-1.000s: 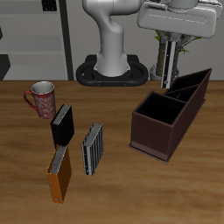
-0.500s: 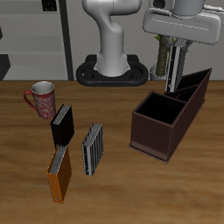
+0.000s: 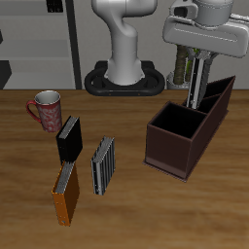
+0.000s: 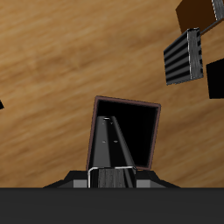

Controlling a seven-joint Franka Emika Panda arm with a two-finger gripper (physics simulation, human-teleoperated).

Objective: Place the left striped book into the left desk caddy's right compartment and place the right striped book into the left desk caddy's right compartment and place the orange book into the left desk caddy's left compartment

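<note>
**Striped book held over the caddy**

Your gripper (image 3: 201,89) pinches a striped book (image 3: 200,78) upright, hanging straight below it above the caddy (image 3: 181,142), over its nearer well. The other striped book (image 3: 103,163) stands upright on the table well away from your hand, with the orange book (image 3: 65,195) just beyond it.

I am holding 1 striped book (image 3: 200,78) upright, hanging on end over the near well of the dark maroon desk caddy (image 3: 175,148), its lower end at the rim. The caddy is sitting open-topped, its wells split by dividers. The other striped book (image 3: 103,163) is standing upright on the table, the orange book (image 3: 65,197) resting just beside it, nearer the front edge.
</note>
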